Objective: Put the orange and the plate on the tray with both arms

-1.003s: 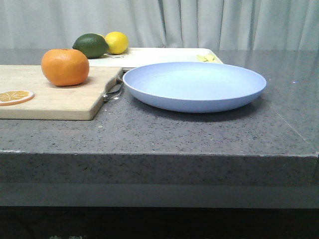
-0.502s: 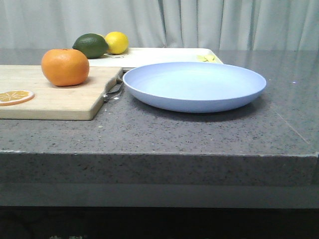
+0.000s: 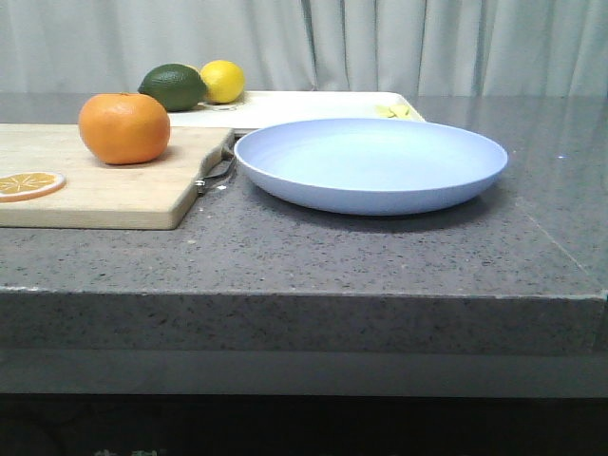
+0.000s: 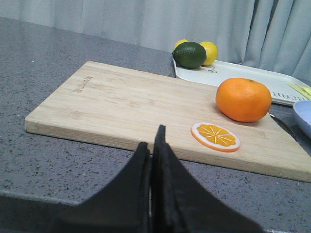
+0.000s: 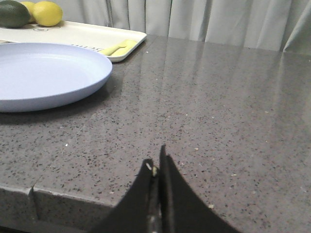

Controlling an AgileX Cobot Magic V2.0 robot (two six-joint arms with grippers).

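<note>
The orange sits on a wooden cutting board at the left; it also shows in the left wrist view. The pale blue plate rests on the grey counter at centre, and shows in the right wrist view. The white tray lies behind the plate and shows in both wrist views. My left gripper is shut and empty, at the counter's front edge before the board. My right gripper is shut and empty, at the front edge to the right of the plate. Neither gripper shows in the front view.
A dark green fruit and a yellow lemon sit at the tray's left end. Pale yellow pieces lie at its right end. An orange slice lies on the board, whose metal handle points at the plate. Curtains hang behind.
</note>
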